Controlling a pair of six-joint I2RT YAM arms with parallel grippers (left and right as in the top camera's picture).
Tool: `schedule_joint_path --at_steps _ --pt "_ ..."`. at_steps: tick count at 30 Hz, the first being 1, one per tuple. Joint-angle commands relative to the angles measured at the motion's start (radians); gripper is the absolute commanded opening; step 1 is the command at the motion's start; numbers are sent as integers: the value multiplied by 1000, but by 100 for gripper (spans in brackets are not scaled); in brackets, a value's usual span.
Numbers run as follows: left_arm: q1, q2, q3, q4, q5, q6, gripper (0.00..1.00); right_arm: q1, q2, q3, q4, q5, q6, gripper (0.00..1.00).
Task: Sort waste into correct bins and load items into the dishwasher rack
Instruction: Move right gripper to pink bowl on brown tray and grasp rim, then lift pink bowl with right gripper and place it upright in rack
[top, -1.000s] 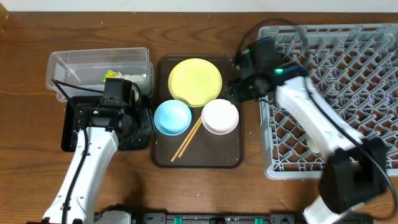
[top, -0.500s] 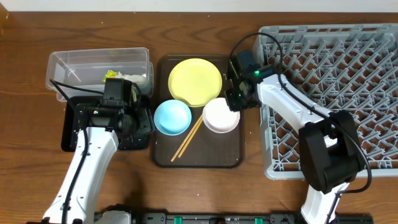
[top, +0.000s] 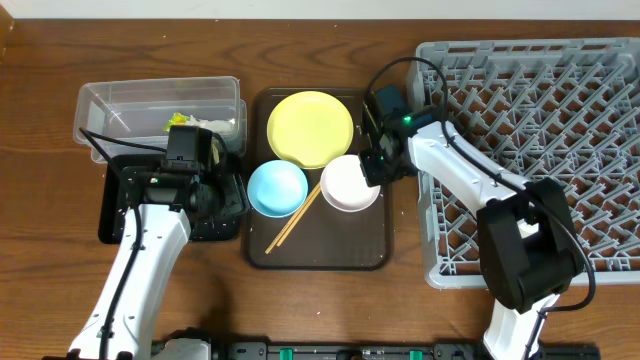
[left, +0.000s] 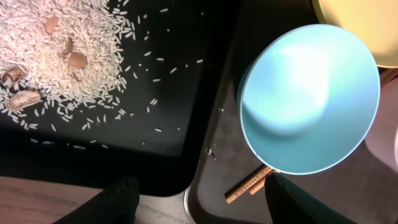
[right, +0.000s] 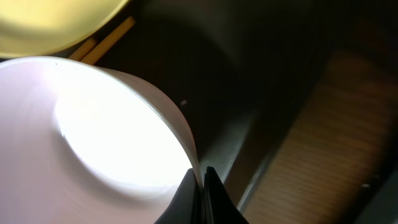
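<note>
Right gripper (right: 200, 184) jaws clamped on white bowl (right: 93, 124) rim: lift level, swing right to dishwasher rack (top: 560, 120). Left gripper (left: 199, 198) jaws wide.

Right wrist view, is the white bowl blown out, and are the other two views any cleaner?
Right wrist: yes, the white bowl is overexposed to featureless glare, and its surroundings are murky and dark. Left wrist: sharp, with the rice grains individually distinct and only a soft sheen inside the blue bowl. Overhead: evenly lit and crisp, no harsh glare.
</note>
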Motion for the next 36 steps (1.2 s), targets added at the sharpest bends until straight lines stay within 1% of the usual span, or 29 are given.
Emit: schedule_joint_path --at_steps 1,4,8,13,17,22,26,32,34,36 --pt "2 -11 11 -4 -19 -2 68 2 -35 0 -9 8 6 1" --pt "2 -11 11 -3 -19 -2 68 -10 -98 2 -6 19 -1 1" --pt "2 -11 11 -4 -19 -2 68 -29 -209 3 3 118 -1 1" --pt "2 -11 11 -3 -19 -2 68 -53 -360 3 97 366 -16 1" --pt "2 -11 11 -3 -19 -2 69 -70 -408 3 202 571 -66 1" --pt "2 -11 11 -3 -19 -2 68 -93 -388 3 325 840 -146 1" --pt "2 -11 11 0 -19 -2 68 -125 -339 3 408 1008 -228 1" --pt "2 -11 11 0 -19 -2 69 -161 -237 3 538 1165 -346 1" --pt "2 -11 11 0 -19 -2 68 -171 -196 3 586 1183 -401 1" --pt "2 -11 11 0 -19 -2 69 -176 -159 3 617 1183 -423 1"
